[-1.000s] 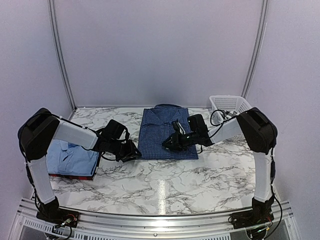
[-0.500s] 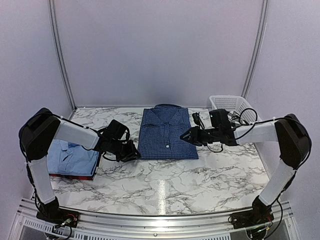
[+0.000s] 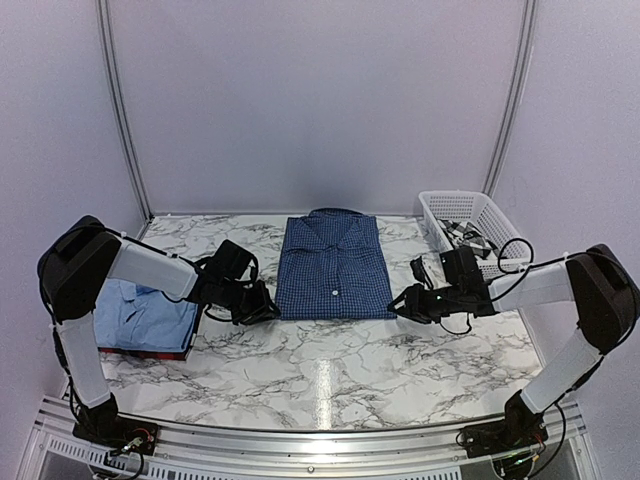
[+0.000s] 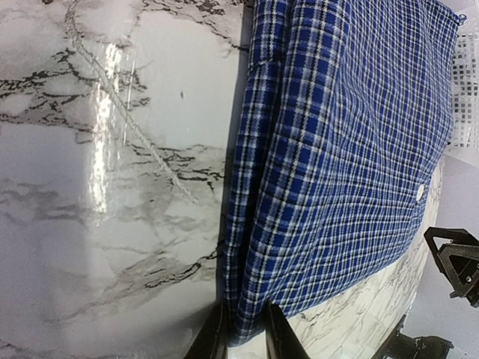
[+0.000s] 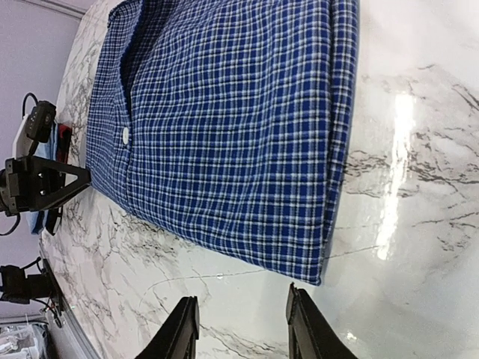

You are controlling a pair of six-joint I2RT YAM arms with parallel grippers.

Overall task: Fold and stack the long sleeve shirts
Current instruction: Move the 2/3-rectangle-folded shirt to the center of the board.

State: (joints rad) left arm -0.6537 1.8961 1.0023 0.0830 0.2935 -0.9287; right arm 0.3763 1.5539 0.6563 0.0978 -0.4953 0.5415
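A navy fine-check shirt (image 3: 332,265) lies folded flat mid-table, collar toward the back. My left gripper (image 3: 268,304) is at its near-left corner, and in the left wrist view that gripper (image 4: 245,338) is shut on the folded cloth edge (image 4: 251,314). My right gripper (image 3: 404,302) sits low just off the near-right corner. In the right wrist view it (image 5: 241,329) is open with bare marble between its fingers, a little short of the shirt corner (image 5: 318,273). A light blue shirt (image 3: 140,312) lies folded on a dark red one (image 3: 165,352) at the left.
A white lattice basket (image 3: 478,208) stands at the back right with a black-and-white checked shirt (image 3: 466,238) inside. The marble table (image 3: 330,370) runs between the arms toward the near edge. Walls close in the back and both sides.
My right gripper has drawn back off the navy shirt, moving right and nearer to its near-right corner. My left gripper has narrowed onto the near-left corner.
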